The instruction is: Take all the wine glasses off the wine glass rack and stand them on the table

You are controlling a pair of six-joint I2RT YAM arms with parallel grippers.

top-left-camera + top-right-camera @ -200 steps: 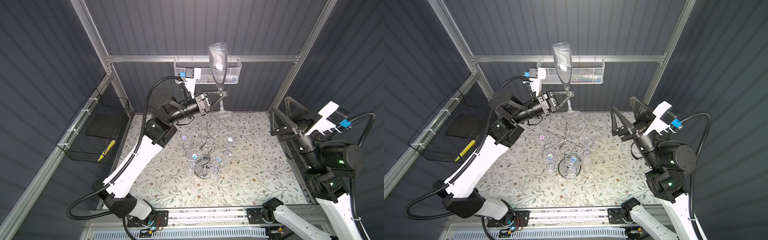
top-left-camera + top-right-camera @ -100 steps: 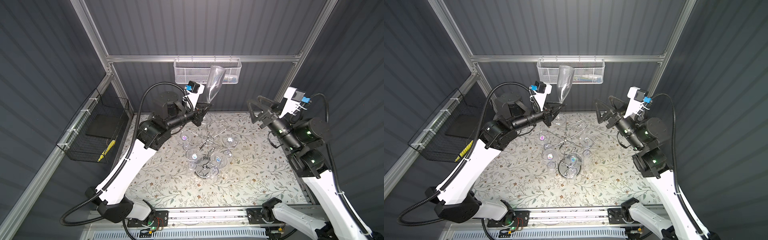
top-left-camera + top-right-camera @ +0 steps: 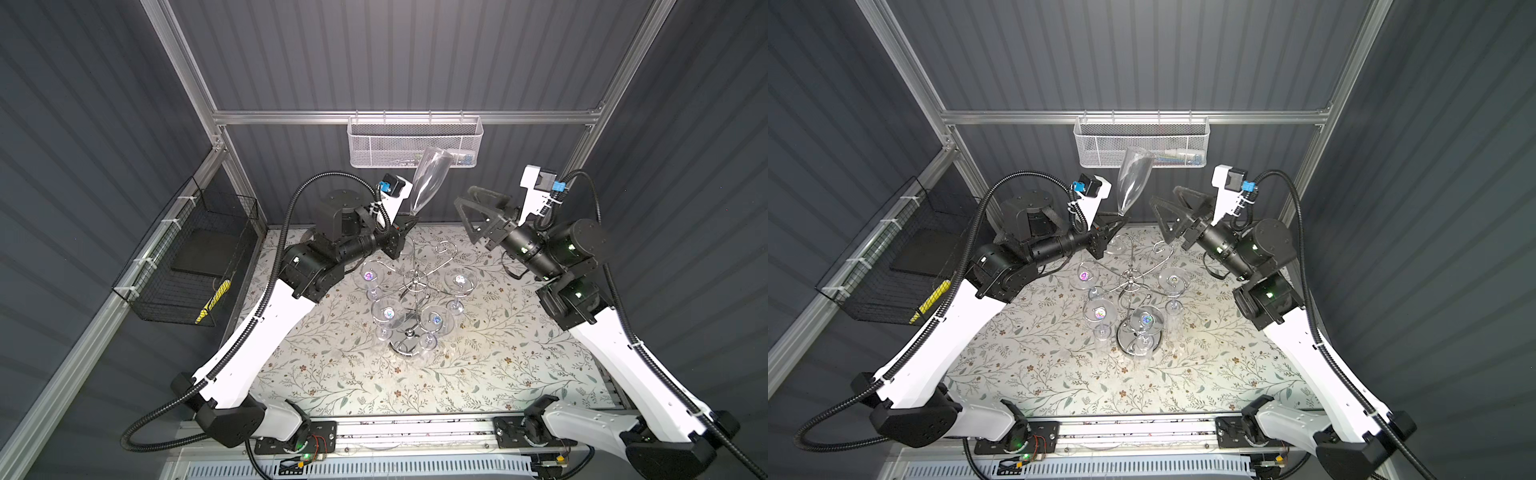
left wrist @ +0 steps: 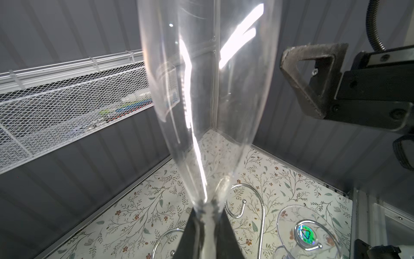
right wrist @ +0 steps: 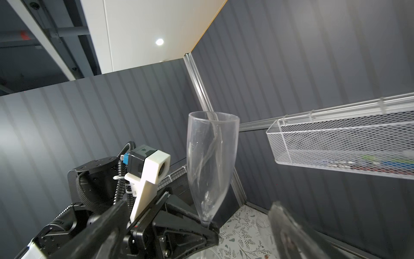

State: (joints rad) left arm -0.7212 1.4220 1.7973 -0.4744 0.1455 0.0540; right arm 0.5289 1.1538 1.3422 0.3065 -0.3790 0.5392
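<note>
Wine glass (image 3: 428, 183) is held in the air bowl-up, slightly tilted, at upper centre of both top views, off the wine glass rack (image 3: 415, 286). Left gripper (image 3: 409, 221) is pinching its stem, jaws nearly closed. Right gripper (image 3: 467, 210) is gaping wide beside it, holding nothing.
</note>
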